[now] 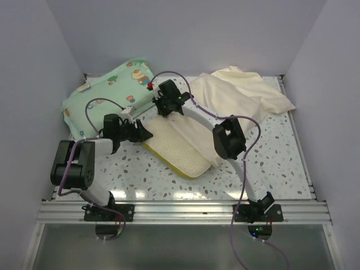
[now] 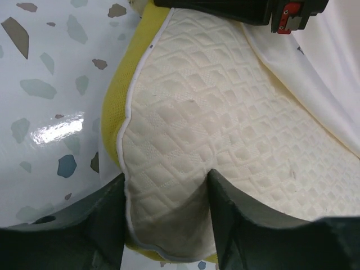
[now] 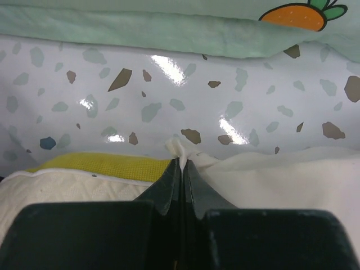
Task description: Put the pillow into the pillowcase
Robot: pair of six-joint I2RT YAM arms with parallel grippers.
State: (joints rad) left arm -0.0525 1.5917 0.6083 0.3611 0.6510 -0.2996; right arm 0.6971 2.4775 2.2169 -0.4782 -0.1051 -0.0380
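Observation:
The quilted cream pillow (image 1: 174,147) with its olive-yellow edge lies on the table's middle. My left gripper (image 1: 143,134) is closing on its near-left corner. In the left wrist view the fingers (image 2: 112,219) flank that corner of the pillow (image 2: 225,112) and dent it. The smooth cream pillowcase (image 1: 242,93) lies at the back right and drapes over the pillow's right side. My right gripper (image 1: 163,104) is shut on a pinch of the pillowcase's edge (image 3: 181,147) just past the pillow's yellow side (image 3: 101,166).
A mint-green cartoon-print pillow (image 1: 107,93) lies at the back left, close to both grippers; it fills the top of the right wrist view (image 3: 140,28). The terrazzo table (image 1: 281,163) is walled at the back and sides.

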